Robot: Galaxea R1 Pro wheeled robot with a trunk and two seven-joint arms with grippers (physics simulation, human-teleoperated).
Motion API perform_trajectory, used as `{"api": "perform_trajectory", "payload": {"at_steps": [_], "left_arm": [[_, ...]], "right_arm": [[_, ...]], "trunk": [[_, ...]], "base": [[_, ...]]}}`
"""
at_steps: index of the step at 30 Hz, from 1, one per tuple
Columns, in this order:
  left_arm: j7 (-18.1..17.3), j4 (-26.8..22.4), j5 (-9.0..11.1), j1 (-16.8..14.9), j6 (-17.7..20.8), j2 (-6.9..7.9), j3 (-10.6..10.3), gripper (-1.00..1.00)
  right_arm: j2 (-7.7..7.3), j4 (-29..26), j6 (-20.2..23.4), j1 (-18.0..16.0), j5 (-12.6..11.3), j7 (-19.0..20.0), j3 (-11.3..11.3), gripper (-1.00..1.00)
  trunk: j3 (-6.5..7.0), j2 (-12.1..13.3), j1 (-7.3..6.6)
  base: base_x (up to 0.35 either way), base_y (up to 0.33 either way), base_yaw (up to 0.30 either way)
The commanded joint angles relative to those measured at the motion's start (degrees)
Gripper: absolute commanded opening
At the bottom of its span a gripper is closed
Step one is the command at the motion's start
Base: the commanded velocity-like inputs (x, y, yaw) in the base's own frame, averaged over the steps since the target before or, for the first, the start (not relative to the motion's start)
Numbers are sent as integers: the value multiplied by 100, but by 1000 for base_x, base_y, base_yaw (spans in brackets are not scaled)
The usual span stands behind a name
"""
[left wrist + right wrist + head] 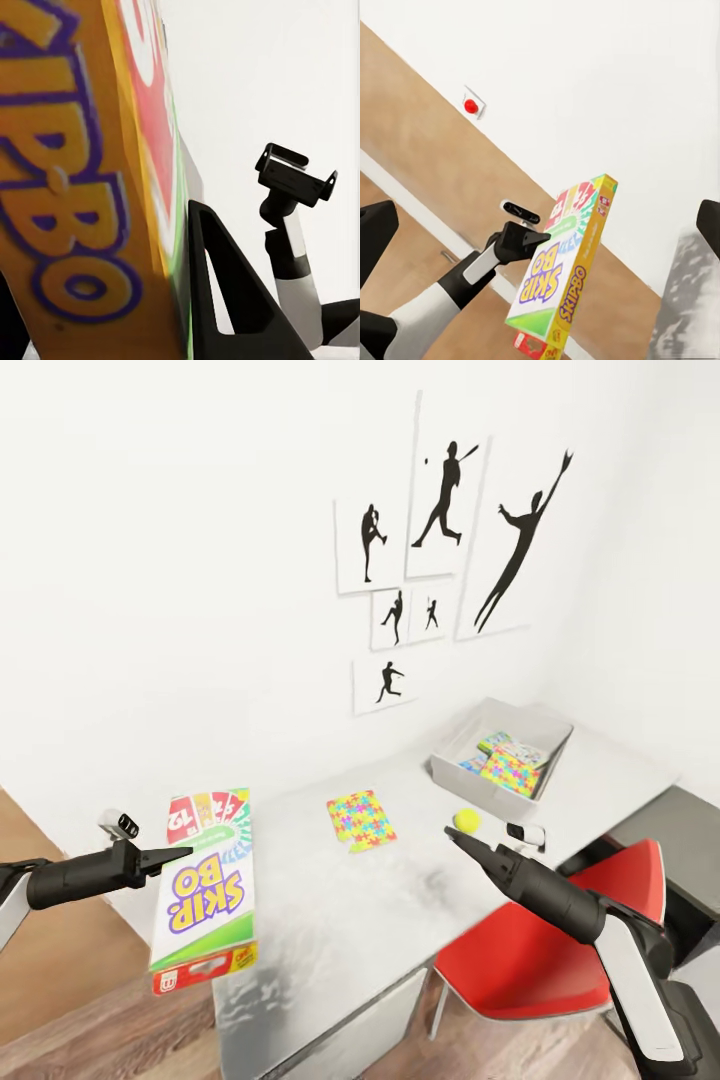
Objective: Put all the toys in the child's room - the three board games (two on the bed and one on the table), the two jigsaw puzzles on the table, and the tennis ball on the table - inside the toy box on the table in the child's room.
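Observation:
My left gripper is shut on the edge of a Skip-Bo board game box, held upright in the air just off the table's left end. The same box looms close in the left wrist view beside a black finger. My right gripper hovers in front of the table, well short of the yellow tennis ball. It is open, its fingers spread wide in the right wrist view. A colourful jigsaw puzzle lies flat mid-table. The white toy box at the far right holds several colourful boxes.
The grey table stands against a white wall with black silhouette posters. A red chair is tucked under the table's near right side. Wooden floor shows at the left.

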Motion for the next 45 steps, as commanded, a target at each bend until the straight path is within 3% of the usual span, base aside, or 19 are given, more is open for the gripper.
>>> {"api": "perform_trajectory", "payload": {"at_steps": [1,20,45], "left_arm": [[-4,-2,11,-1,48,3,2,-100],[-4,-4,7,-1,48,45,26,-100],[-7,-11,44,11,35,39,8,-100]], "right_arm": [[-1,1,33,-6,-21,2,-1,100],[-1,1,15,-6,-21,7,0,100],[-8,3,15,-6,-13,12,-27,100]], "trunk": [[16,34,-21],[484,796,-439],[655,796,-439]], "base": [[-88,0,-218],[-84,0,-218],[-14,0,-218]]}}
